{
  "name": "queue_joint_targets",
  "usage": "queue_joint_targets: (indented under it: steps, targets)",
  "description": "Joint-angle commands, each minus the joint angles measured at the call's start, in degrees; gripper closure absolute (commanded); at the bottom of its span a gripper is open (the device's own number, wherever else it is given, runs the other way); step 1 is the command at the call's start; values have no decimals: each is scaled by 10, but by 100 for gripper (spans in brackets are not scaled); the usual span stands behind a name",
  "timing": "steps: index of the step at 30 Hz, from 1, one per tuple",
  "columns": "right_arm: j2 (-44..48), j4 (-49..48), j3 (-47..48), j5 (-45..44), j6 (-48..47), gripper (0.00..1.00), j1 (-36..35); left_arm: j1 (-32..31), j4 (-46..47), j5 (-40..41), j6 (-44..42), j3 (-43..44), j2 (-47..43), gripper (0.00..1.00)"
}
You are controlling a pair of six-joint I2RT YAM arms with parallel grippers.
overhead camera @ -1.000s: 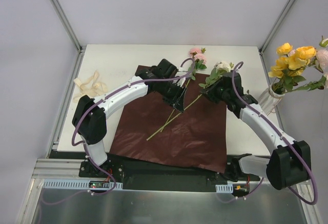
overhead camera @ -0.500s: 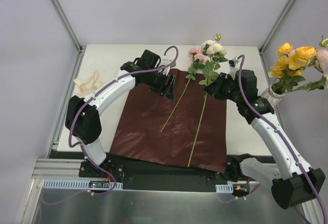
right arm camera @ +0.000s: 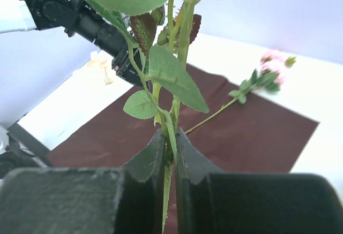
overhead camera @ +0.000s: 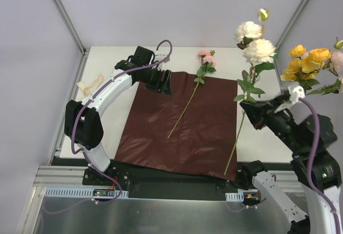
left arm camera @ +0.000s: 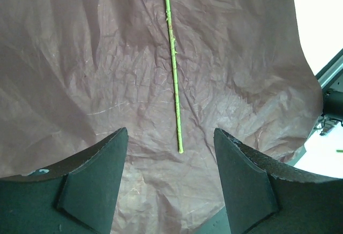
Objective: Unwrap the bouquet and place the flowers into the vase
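- Where the table (overhead camera: 123, 57) ends closest to the arms, the dark red paper (overhead camera: 177, 137) hangs a little over the edge. It lies flat, square and crinkly.
- On the near right, the right gripper (overhead camera: 250, 112) is up in the air. Its jaws are squeezed almost shut on the thin green stem of the cream-white flowers (overhead camera: 256, 46). The round blooms stick up high, and the stem's tip hangs over the paper's near right corner.
- The right wrist view shows the pinch up close: two dark fingers (right arm camera: 147, 161) press the stem between them, with smooth green leaves above.
- There is a bare strip of table right of the paper and a wider one on its left.
- The pink flower (overhead camera: 205, 58) lies in the middle. Its long stem rests on the paper, and its bloom sits on the table past the far edge.
- The left wrist view shows the stem's little bumps and the paper's fine wrinkles, which the top view cannot.
- The left gripper (overhead camera: 162, 85) is over the paper's far left corner, jaws wide apart, holding nothing.
- A cream ribbon (overhead camera: 88, 85) lies far left, well apart from the paper.
- Yellow flowers (overhead camera: 306, 60) stand far right, and the vase is hidden behind the right arm.
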State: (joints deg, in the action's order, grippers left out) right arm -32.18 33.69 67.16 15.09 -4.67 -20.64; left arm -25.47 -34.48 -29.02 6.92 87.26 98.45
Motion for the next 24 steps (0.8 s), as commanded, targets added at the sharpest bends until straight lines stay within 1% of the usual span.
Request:
queue_joint_targets:
  steps: [1,2,4,7,10,11,13,16,18,19,21,22,23,24]
  targets:
    - [38,49,41,-60,-96,100,-3,-2,5,4,-11,5,-12,35]
    - [43,48,44,-91,-101,99,-3,-2,6,6,-11,3,-13,35]
    - [51,40,51,-119,-118,99,-2,-2,5,11,-13,3,-14,35]
    - [52,17,61,-184,-135,100,-3,-2,5,13,-13,3,-12,35]
    - [51,-17,71,-235,-176,100,-3,-2,6,5,-9,3,-9,35]
    - [50,-35,73,-257,-210,100,-3,-2,5,0,-8,4,-10,35]
    - [39,-51,84,-284,-233,100,-3,-2,9,-12,-2,4,-12,35]
    - [22,-95,94,-293,-279,100,-3,-2,13,-31,8,2,-20,34]
    - [14,-155,86,-299,-312,100,-2,-2,19,-44,19,-3,-29,34]
    - [10,-195,85,-305,-325,100,-3,-2,24,-57,24,-7,-32,34]
    - [-12,-225,89,-317,-356,100,-3,-3,40,-76,42,-19,-37,34]
    - [-21,-250,93,-321,-385,100,-3,-4,44,-86,49,-22,-37,34]
    - [-38,-264,97,-324,-400,100,-2,-4,53,-115,61,-24,-35,34]
    - [-46,-280,99,-324,-415,100,-2,-5,58,-127,66,-25,-34,34]
